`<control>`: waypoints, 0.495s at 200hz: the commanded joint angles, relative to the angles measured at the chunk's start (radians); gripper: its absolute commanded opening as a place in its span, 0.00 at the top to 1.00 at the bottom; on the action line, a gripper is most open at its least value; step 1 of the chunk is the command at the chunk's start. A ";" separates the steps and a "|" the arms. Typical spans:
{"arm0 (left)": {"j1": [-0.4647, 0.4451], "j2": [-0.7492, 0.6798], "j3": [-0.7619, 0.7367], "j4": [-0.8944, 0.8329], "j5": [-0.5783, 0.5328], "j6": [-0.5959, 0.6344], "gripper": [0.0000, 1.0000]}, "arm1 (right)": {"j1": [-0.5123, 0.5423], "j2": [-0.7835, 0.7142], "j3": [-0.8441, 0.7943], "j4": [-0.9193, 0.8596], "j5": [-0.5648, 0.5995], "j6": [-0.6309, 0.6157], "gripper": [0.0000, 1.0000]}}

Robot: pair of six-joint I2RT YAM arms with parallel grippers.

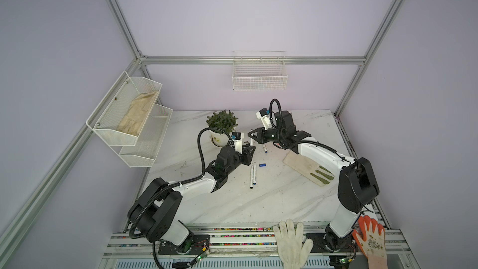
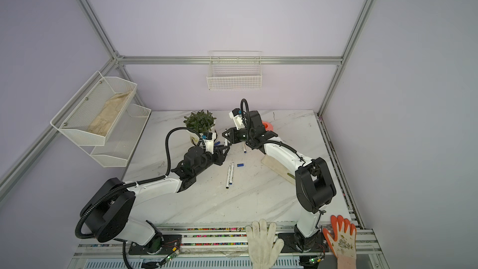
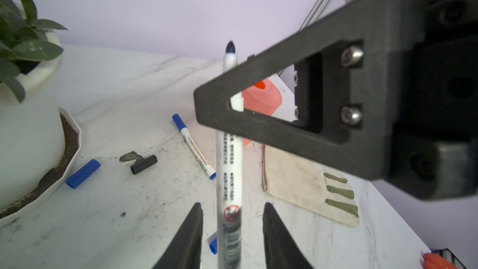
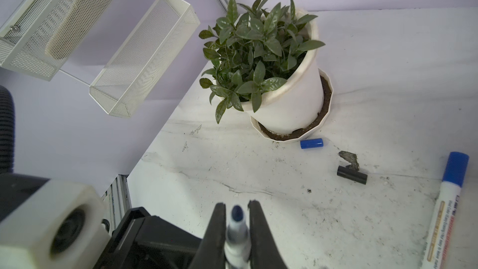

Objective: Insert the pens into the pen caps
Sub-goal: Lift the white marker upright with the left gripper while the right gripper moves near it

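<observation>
The white marble-patterned tabletop (image 1: 271, 203) carries everything. Over its middle, towards the back edge, the two arms meet. The right gripper (image 4: 237, 206) is clamped tight on an uncapped white marker pen with a dark blue tip (image 3: 230, 166), gripping just behind the tip. The left gripper (image 3: 232, 205) stands part-open, its jaws either side of the barrel's tail end with a gap on each side, holding nothing.

A leafy green plant in a white pot (image 4: 289, 99) sits near the back edge, and a cream work glove with green finger stripes (image 3: 305, 185) lies towards the right edge. At the middle lie two more white pens (image 1: 253, 175), side by side. A fourth pen wearing a blue cap (image 4: 445, 203) lies near the glove. A loose blue cap (image 4: 311, 143) rests by the plant's saucer, a black cap (image 4: 352, 174) touches a brownish scrap (image 4: 349, 158), and another blue cap (image 1: 262, 165) lies beside the paired pens.

Held only near its tip, the long barrel could swivel in the pads, or the left jaws could knock it as they draw away. The round caps would likely roll when pressed.

The held barrel shows a red prohibition sign and a barcode. The capped pen's small print seems to begin "Vivid Color". No brand can be read.
</observation>
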 commanded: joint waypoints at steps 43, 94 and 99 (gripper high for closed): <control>0.022 0.040 0.067 0.046 0.061 0.046 0.62 | -0.029 -0.015 -0.021 0.034 -0.081 0.012 1.00; 0.023 0.088 0.125 0.072 0.120 0.064 0.64 | -0.030 -0.009 -0.022 0.035 -0.097 0.014 1.00; 0.023 0.095 0.129 0.074 0.125 0.063 0.65 | -0.030 -0.008 -0.021 0.034 -0.098 0.014 1.00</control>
